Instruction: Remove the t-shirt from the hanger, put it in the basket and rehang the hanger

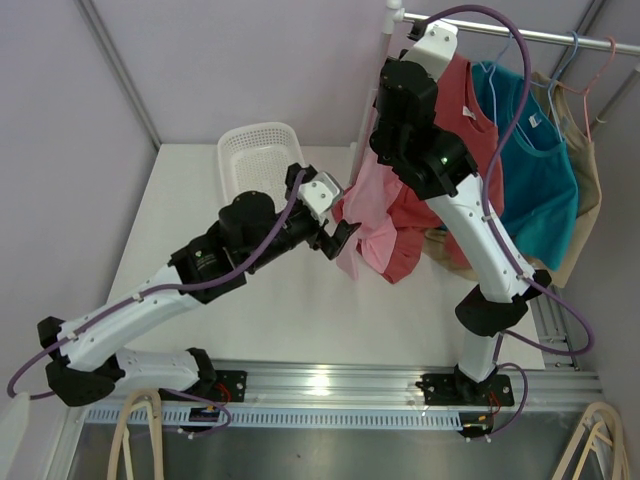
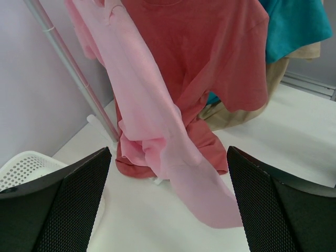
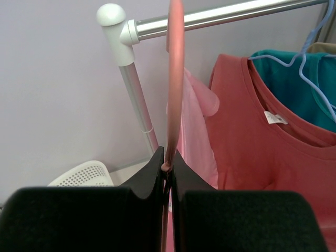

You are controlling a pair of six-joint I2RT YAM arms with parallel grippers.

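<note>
Right pincer [image 3: 168,169]: clenched on the neck of the pink hanger [image 3: 176,79], whose top reaches up to the rail [image 3: 226,16].
Left pincer [image 2: 169,157]: released, jaws wide apart, hovering just in front of the low end of the pink t-shirt [image 2: 152,115]; no contact shows.
T-shirt position: draped down from the hanger in a long twisted fold, its tail near the surface [image 1: 250,300]. How much of it is on the hanger is hidden.
Risk, wrong cloth: the red t-shirt [image 2: 210,63] hangs touching behind the pink one, so a deep close could pinch both and drag the neighbour along.
Risk, thin grip: closing on the loose tail alone may catch a single layer that slips free under a pull.
Risk, hanger: a hard downward tug could twist the hanger in the right grip or unhook it from the rail.
Risk, snag: if the neck is caught on a hanger arm, pulling straight down would stretch it rather than free it.
Risk, arms: both work close together beside the rail post, leaving little room.
</note>
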